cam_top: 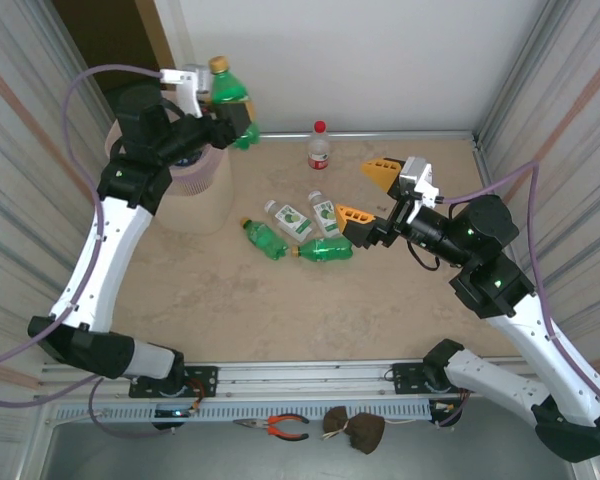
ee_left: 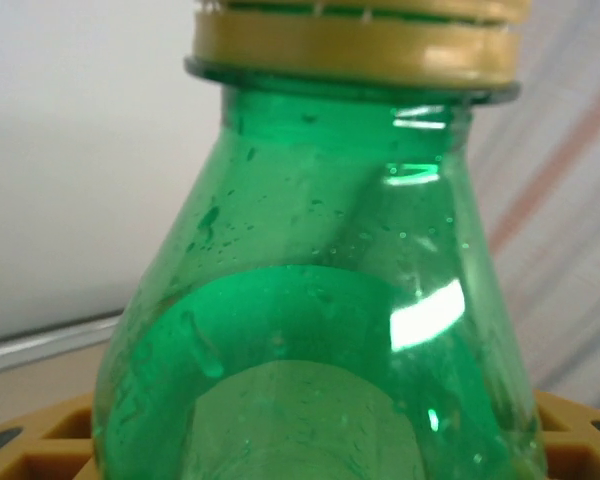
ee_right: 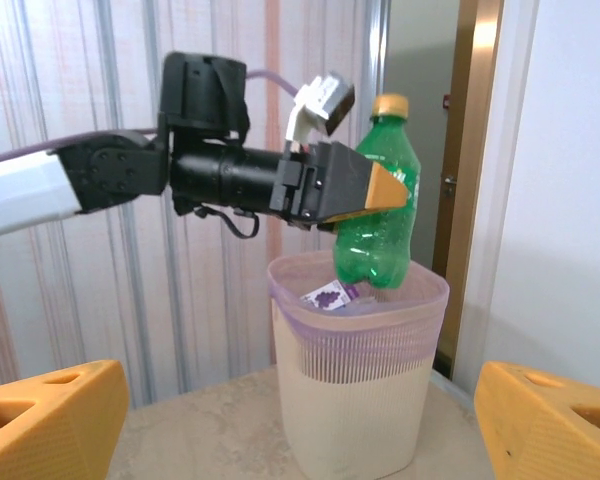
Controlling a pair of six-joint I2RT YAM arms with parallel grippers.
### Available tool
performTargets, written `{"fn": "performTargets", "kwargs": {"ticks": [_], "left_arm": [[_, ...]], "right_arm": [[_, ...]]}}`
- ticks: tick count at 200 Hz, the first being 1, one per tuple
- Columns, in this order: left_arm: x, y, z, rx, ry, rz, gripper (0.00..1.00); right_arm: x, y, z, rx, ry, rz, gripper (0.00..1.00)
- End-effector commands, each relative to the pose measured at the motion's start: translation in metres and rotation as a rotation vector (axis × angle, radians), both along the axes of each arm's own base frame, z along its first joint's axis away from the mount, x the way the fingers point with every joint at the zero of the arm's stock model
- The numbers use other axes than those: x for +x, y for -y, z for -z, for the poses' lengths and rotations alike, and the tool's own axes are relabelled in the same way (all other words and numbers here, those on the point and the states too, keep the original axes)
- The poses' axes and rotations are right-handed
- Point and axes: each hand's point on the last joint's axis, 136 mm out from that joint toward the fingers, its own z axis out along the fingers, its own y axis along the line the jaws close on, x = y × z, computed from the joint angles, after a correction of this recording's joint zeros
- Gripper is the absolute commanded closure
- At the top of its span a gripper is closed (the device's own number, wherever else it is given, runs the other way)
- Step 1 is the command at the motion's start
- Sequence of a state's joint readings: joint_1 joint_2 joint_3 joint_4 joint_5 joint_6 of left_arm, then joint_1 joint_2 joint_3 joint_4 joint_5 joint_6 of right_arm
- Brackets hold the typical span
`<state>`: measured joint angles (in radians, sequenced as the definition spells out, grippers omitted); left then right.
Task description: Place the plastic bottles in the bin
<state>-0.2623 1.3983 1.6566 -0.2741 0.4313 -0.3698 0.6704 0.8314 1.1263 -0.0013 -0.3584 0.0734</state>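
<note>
Six bottles are in sight: one green bottle [cam_top: 230, 92] with a yellow cap, grasped upright in the left claw [ee_right: 372, 192] beside the mouth of the single bin [ee_right: 352, 385]. Two lying green bottles [cam_top: 264, 238] and two lying clear bottles [cam_top: 290, 218] rest on the desk [cam_top: 280, 310] just left of the right claw [cam_top: 368, 193], with one red-capped bottle [cam_top: 319, 147] standing beyond it. The left arm stretches out level, while the right arm reaches just as high, its claw released and spread wide.

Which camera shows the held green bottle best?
Right wrist: the whole green bottle, upright in the left hand, its base at the bin rim. Top external has it partly behind the hand; left wrist gives a close-up of its neck.
</note>
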Motion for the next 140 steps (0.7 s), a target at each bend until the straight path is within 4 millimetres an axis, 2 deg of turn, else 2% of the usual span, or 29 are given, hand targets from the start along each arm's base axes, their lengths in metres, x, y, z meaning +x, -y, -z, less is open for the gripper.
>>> {"fn": "performTargets", "kwargs": {"ticks": [1,20,46,72,84,117,140], "left_arm": [[0.018,-0.042,0.004,-0.155,-0.071,-0.173,0.56],[0.037,-0.078,0.020,-0.237,-0.107,-0.330,0.54],[0.056,-0.120,0.037,-0.308,-0.204,-0.579,0.62],[0.067,-0.158,0.062,-0.363,-0.396,-0.833,0.69],[0.073,-0.168,0.075,-0.414,-0.486,-0.894,0.71],[0.094,-0.183,0.106,-0.577,-0.665,-0.938,0.73],[0.108,-0.189,0.120,-0.639,-0.707,-0.985,0.70]], "right_arm": [[0.000,0.001,0.000,-0.002,0.009,0.013,0.11],[0.001,0.002,0.002,-0.006,0.006,0.023,0.11],[0.002,0.004,0.003,-0.007,0.004,0.035,0.12],[0.004,0.004,0.003,-0.007,0.002,0.040,0.12],[0.004,0.004,0.003,-0.009,0.003,0.041,0.12],[0.004,0.005,0.004,-0.010,0.004,0.045,0.12],[0.004,0.005,0.005,-0.015,0.005,0.050,0.12]]}}
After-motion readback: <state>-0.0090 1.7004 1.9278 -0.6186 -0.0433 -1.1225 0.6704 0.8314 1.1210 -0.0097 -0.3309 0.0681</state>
